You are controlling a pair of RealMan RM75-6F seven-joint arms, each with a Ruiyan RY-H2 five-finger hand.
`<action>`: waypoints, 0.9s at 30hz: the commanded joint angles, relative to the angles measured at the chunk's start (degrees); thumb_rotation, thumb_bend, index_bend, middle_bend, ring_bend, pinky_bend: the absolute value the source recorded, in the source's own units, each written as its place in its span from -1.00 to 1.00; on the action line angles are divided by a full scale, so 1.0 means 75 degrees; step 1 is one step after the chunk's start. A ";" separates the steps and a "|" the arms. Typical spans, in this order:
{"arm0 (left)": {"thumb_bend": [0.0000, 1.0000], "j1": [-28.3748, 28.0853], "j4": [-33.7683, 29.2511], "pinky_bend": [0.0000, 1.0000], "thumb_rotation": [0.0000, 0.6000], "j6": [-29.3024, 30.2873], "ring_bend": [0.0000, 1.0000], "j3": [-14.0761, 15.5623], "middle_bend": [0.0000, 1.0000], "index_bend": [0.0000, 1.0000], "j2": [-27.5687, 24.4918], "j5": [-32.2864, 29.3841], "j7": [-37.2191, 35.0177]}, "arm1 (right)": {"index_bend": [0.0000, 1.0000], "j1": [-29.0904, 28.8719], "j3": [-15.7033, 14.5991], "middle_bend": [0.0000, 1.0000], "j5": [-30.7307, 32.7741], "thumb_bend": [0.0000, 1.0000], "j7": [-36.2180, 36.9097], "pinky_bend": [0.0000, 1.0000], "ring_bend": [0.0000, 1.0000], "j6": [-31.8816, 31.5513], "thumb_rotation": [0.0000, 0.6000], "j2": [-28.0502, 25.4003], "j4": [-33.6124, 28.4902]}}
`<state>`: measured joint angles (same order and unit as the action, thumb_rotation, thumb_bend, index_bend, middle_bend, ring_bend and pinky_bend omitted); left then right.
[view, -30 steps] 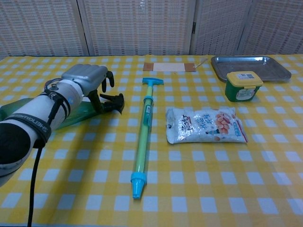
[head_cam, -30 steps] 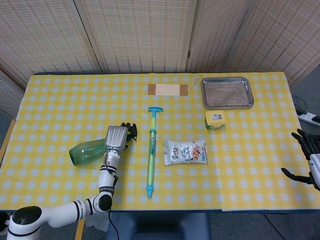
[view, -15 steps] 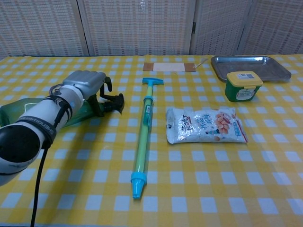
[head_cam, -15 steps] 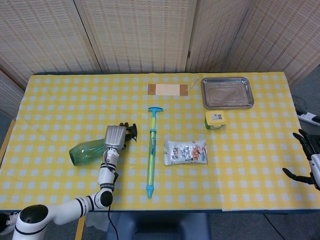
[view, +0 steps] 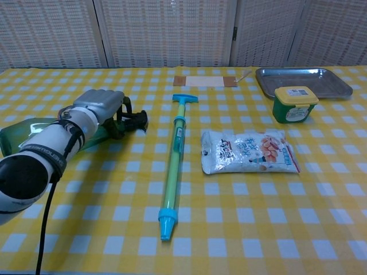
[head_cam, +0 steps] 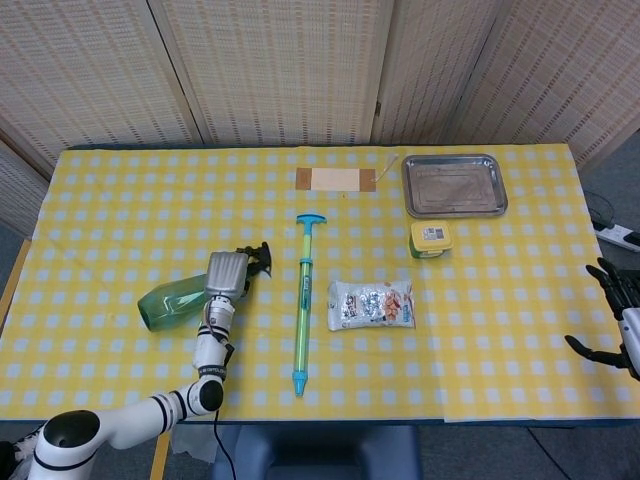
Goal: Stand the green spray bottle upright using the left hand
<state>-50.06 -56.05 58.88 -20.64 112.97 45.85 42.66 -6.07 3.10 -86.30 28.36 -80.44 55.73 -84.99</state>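
Note:
The green spray bottle (head_cam: 168, 304) lies on its side at the table's left, its black spray head (head_cam: 258, 258) pointing right. My left hand (head_cam: 226, 275) lies over the bottle's neck, fingers curled down around it just behind the spray head. In the chest view the same hand (view: 102, 104) covers the neck, with the green body (view: 14, 135) showing behind it and the spray head (view: 135, 120) poking out. My right hand (head_cam: 617, 312) hovers off the table's right edge, fingers apart and holding nothing.
A long green-and-blue pump tube (head_cam: 303, 300) lies just right of the bottle. Further right are a snack bag (head_cam: 371, 305), a green tub with a yellow lid (head_cam: 431, 239) and a metal tray (head_cam: 455, 185). A brown card (head_cam: 337, 179) lies at the back.
My left hand has dropped lower onto the bottle's neck and its fingers have curled tighter around it. The spray head has turned slightly away. The right hand has not moved.

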 commanded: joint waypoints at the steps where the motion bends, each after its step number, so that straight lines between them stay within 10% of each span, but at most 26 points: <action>1: -0.25 -0.0009 0.0205 1.00 1.00 -0.0160 1.00 0.0023 -0.02 -0.30 0.0055 -0.0070 -0.0076 | -1.00 0.0006 0.0015 -1.00 0.0021 -0.52 -0.0010 -1.00 -0.98 -0.0013 1.00 0.0004 0.0004; 19: -0.08 0.0113 0.0490 1.00 1.00 0.0372 1.00 0.0021 0.42 0.13 0.0252 0.0141 -0.0254 | -1.00 0.0045 0.0036 -1.00 -0.0006 -0.52 -0.0059 -1.00 -0.99 -0.0116 1.00 0.0018 -0.0023; 27: -0.07 0.0405 -0.0813 1.00 1.00 0.1377 1.00 -0.0023 0.45 0.15 -0.0305 0.0754 -0.0411 | -1.00 0.0061 0.0004 -1.00 -0.0096 -0.52 -0.0057 -1.00 -0.99 -0.0169 1.00 0.0012 -0.0015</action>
<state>-48.03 -58.52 66.36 -20.50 112.69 49.80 39.87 -5.65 3.13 -87.00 27.90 -81.65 55.85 -85.10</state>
